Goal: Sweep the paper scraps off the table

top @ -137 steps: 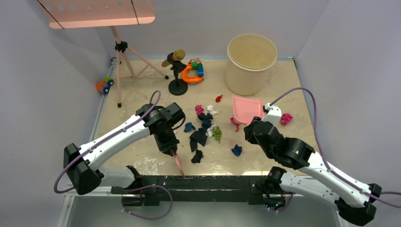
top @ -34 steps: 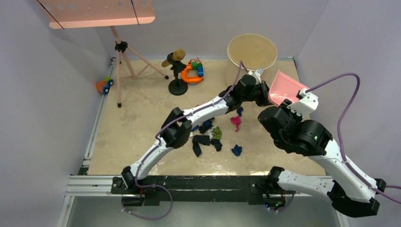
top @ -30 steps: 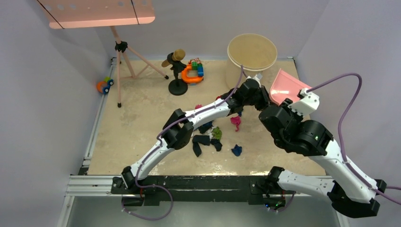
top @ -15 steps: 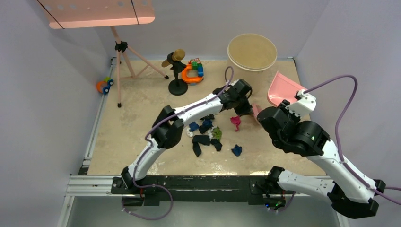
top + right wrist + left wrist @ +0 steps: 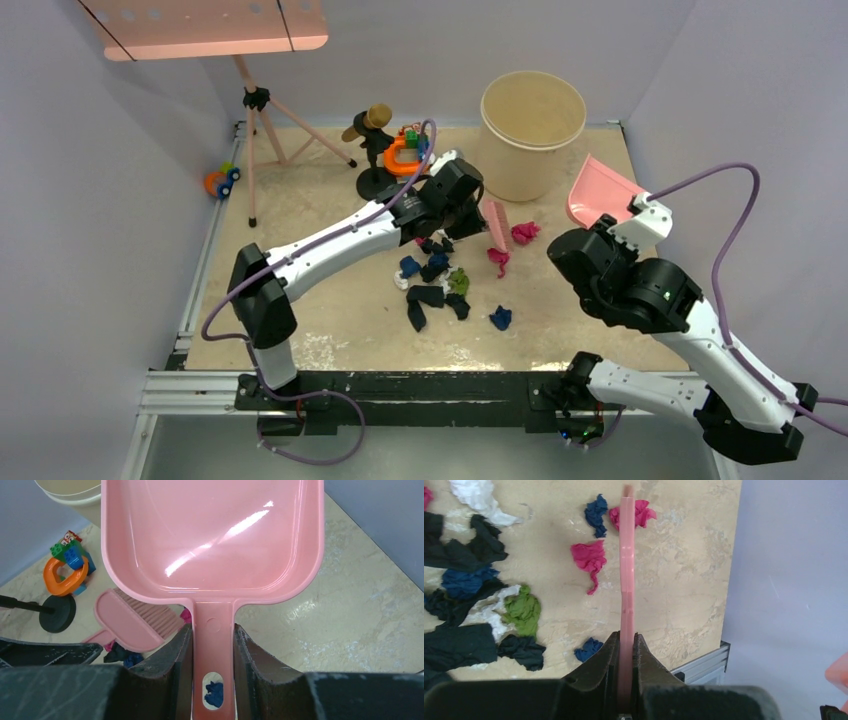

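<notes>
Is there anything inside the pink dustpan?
Nothing shows: the dustpan, held by the right hand, looks bare and shiny. The table right beneath it is hidden.

Robotics lab test cell: plain walls (image 5: pixel 90 260) box in metal-framed table (image 5: pixel 300 195).

The left arm (image 5: pixel 320 243) and right arm (image 5: pixel 700 345) each consist of white link shells joined by bulky black cylindrical joint housings. A purple cable (image 5: pixel 748 167) runs along each arm. The fingers (image 5: pixel 599 666) are matte black and wedge-shaped.
</notes>
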Robot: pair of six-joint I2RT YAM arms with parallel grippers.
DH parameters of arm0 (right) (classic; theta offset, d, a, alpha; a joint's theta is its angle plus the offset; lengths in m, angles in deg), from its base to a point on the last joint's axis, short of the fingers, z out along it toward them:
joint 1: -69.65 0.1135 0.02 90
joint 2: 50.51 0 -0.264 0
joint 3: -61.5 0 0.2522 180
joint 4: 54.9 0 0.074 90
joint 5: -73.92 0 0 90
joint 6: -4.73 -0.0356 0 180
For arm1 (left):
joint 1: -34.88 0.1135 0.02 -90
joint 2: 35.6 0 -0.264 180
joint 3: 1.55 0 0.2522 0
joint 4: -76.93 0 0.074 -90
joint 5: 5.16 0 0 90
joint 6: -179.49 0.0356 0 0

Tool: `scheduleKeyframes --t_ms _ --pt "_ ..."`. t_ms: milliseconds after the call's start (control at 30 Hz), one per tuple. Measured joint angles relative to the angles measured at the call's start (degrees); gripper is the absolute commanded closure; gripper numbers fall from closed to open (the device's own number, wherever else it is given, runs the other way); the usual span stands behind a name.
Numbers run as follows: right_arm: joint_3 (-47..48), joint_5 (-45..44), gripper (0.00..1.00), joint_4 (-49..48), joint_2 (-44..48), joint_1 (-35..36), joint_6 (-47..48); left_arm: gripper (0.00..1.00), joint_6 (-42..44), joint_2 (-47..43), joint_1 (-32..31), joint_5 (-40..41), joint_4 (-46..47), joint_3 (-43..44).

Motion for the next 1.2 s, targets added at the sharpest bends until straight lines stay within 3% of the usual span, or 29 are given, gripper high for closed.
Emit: scheduleKeyframes --t_ms 167,333,467,567,733,967,1200 --pt "0.00 0.15 1.00 -0.02 -0.07 0.00 0.04 1.00 2.16 2.93 -0.07 -7.50 10.27 -1.33" --pt "-0.13 0.31 1.00 -0.22 0.09 0.00 0.07 1.00 2.78 19.30 -0.11 -14.40 16.28 14.64" --pt "-1.33 0.37 1.00 -0.85 1.20 0.00 0.26 1.00 2.86 29.20 -0.15 -14.36 13.84 23.45" --pt "-2.19 0.44 1.00 -1.18 1.70 0.00 0.50 1.00 1.95 31.36 0.35 -13.20 8.74 23.54" --pt "-3.69 1.11 1.00 -2.38 1.90 -0.02 1.40 1.00 0.46 26.05 1.92 -10.27 6.03 14.10" --pt "-5.90 4.37 1.00 -4.83 -0.68 -0.02 1.92 1.00 2.71 5.62 3.63 -1.81 -1.92 -2.99" --pt "-9.27 10.16 1.00 -10.14 -0.31 -0.02 9.07 1.00 10.88 -2.32 3.80 -3.69 -5.84 -7.08"
